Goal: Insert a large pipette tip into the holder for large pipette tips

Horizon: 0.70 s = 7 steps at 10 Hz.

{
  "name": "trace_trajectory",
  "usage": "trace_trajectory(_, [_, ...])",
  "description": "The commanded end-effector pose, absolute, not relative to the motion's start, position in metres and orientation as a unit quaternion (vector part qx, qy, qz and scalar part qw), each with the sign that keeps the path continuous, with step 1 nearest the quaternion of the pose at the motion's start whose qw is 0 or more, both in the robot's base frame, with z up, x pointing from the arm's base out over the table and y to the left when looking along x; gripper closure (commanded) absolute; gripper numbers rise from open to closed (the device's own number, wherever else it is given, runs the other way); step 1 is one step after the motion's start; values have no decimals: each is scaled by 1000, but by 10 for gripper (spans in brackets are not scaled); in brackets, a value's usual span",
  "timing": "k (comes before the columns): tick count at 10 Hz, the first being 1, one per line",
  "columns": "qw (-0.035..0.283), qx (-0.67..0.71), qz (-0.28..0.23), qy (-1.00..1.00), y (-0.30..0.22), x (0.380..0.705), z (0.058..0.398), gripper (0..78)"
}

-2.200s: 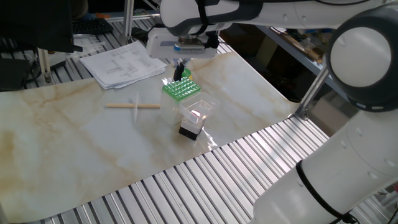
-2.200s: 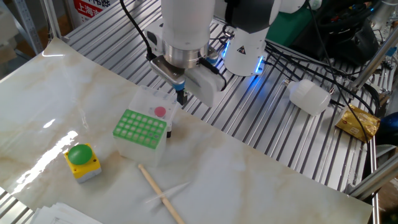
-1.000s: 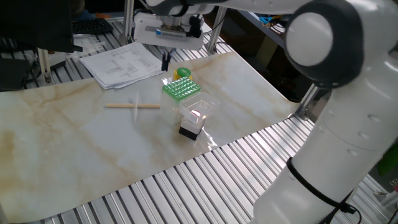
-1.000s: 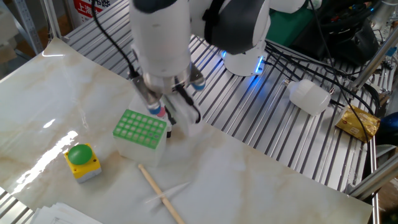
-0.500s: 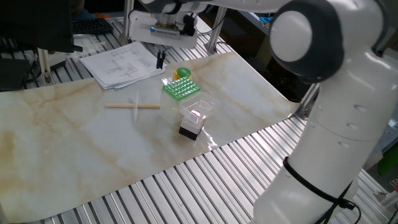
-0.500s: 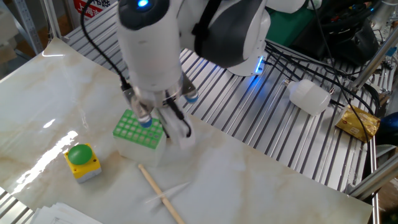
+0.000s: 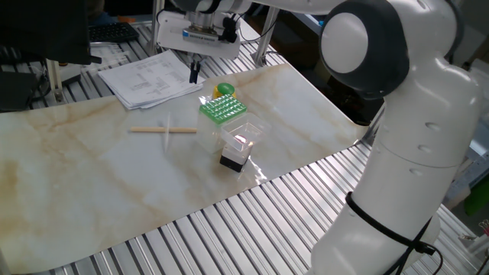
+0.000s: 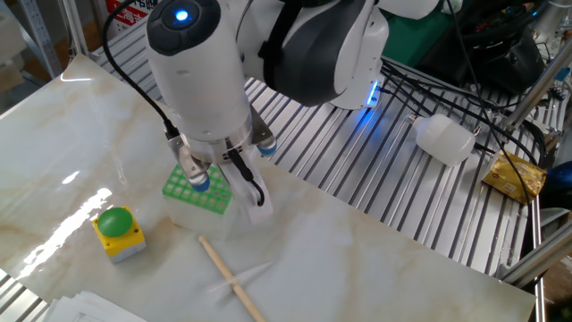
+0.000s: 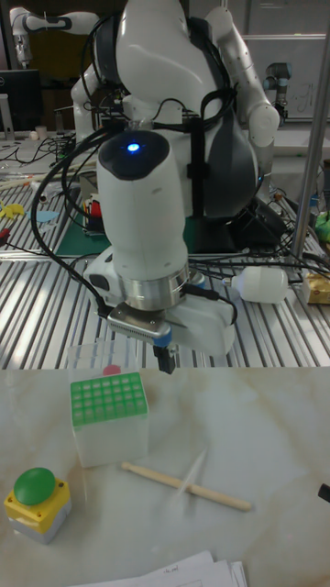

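The end effector (image 9: pixel 166 359) hangs above the marble-patterned counter (image 7: pixel 92 179), between the green-topped tip rack (image 9: pixel 108 401) and the spot where the large pipette tip (image 9: pixel 191 477) lies. Its dark fingers look close together with nothing between them, and they are fully clenched. The tip, a faint clear cone, rests flat on the counter and crosses the tan wooden stick (image 9: pixel 187 486), touching it; it shows in all three fixed views as a pale sliver (image 7: pixel 167 134) across the stick (image 7: pixel 162 131).

The main risk, as I judge it, is the crossing: a descent onto the tip could pinch or nudge the stick as well, rolling the tip away. The tip is also nearly invisible against the pale counter, so a misaligned grasp is likely. Lying flat, it must be turned upright before it fits a hole in the rack.

A green push button on a yellow box (image 9: pixel 37 501) sits near the rack. Printed sheets (image 7: pixel 149 79) lie at the counter's edge; their text is unreadable
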<state>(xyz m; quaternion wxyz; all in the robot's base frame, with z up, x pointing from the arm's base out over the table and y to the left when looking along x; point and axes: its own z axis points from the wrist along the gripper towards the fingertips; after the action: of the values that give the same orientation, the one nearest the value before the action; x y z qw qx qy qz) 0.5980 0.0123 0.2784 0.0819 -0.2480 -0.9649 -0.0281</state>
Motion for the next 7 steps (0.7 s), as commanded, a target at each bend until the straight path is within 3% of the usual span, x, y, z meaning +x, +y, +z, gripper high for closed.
trace_trajectory(1, [80,-252,-28,-964,12,599,280,776])
trace_trajectory(7, [87,-277,-22,-957,12,599,280,776])
